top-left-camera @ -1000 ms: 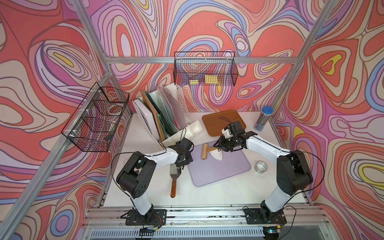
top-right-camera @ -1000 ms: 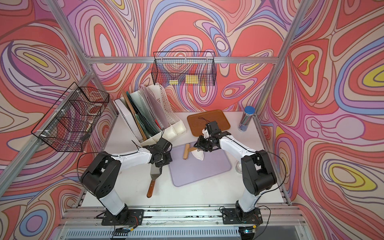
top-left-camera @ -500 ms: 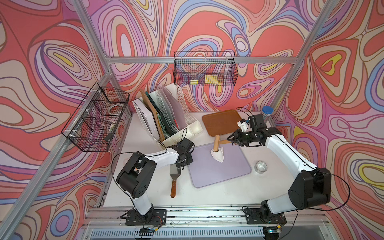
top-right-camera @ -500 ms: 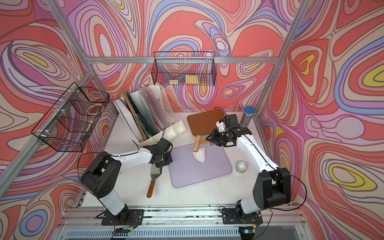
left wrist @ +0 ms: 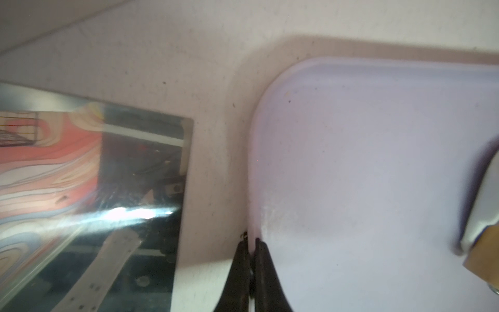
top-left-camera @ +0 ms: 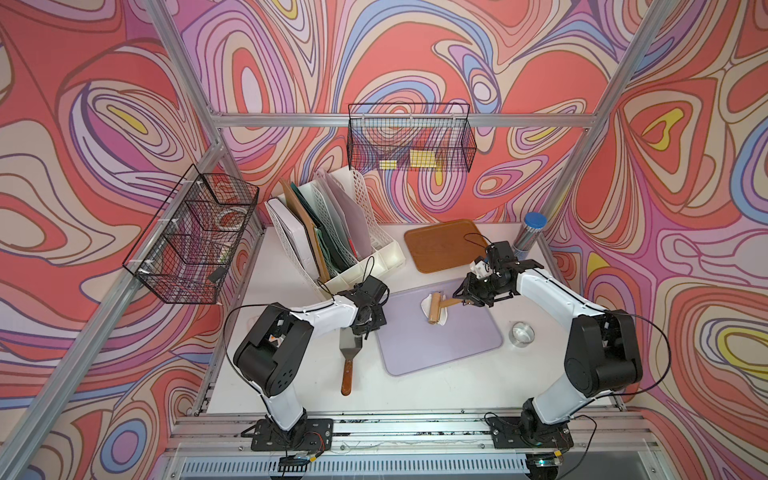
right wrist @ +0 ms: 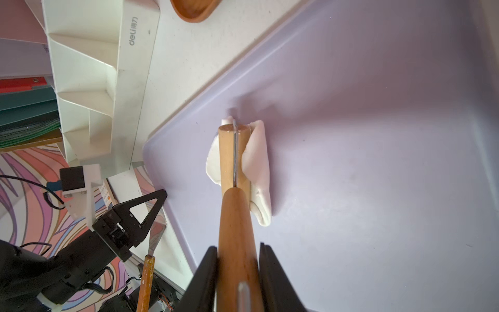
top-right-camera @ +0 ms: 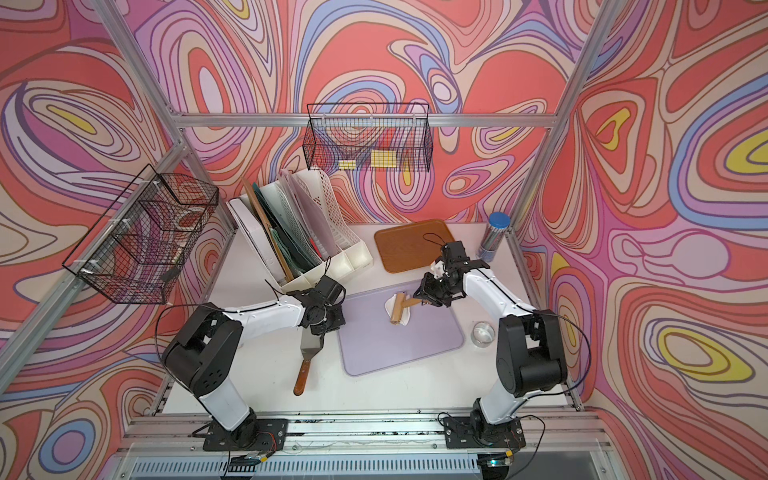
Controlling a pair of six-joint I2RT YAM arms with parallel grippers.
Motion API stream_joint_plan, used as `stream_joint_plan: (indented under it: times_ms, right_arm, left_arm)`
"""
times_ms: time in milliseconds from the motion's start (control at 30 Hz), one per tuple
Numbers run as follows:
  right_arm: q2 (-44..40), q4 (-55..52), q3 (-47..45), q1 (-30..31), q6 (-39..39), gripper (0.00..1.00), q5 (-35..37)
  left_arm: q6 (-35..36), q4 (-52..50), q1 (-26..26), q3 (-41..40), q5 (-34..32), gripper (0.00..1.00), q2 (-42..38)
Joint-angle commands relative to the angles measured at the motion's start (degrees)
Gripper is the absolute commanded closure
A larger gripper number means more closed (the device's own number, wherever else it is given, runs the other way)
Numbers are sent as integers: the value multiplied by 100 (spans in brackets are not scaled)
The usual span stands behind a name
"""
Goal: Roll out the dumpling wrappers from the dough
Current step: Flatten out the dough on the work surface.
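right gripper [right wrist: 237, 251]: closed on the wooden handle of the rolling pin [right wrist: 234, 216], one jaw on each side of it
rolling pin's roller: lies across the white dough [right wrist: 259, 167], over the far part of the purple mat [right wrist: 378, 135]
white dough: an uneven flattened piece on the mat near its far edge; one flap curls up against the roller
left gripper [left wrist: 251, 240]: jaws closed, pinching the mat's left rim
spatula [top-left-camera: 349, 345]: on the worktop [top-left-camera: 415, 395] just beside the mat's left edge, metal blade by the left gripper, wooden handle pointing to the front
ring cutter [top-left-camera: 523, 333]: on the worktop just off the mat's right edge
white file rack [right wrist: 129, 67]: beyond the mat's far left corner; reads "deli", followed by two small characters that cannot be made out
brown tray [top-left-camera: 446, 245]: beyond the mat's far edge, apart from it
yellow tags [top-left-camera: 422, 158]: in the wire basket on the back wall; any writing too small to read
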Motion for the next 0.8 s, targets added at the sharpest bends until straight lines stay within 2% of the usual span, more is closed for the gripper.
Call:
stream_joint_plan:
  times_ms: [0, 67, 267, 400, 767]
  right_arm:
    - [169, -456, -272, -150, -425, 100, 1257]
    - [206, -746, -350, -198, -482, 100, 1703]
    - [37, -979, -737, -725, -496, 100, 1650]
    - [-87, -1134, -848, -973, -549, 100, 1986]
    - [-223, -1355, -701, -1003, -581, 100, 2702]
  left_arm:
    - [143, -282, -20, 70, -93, 100, 95]
    - [160, -287, -19, 61, -99, 100, 95]
    - [143, -205, 34, -18, -9, 100, 86]
    - [160, -196, 60, -34, 28, 100, 88]
    - [150, -127, 67, -101, 66, 100, 60]
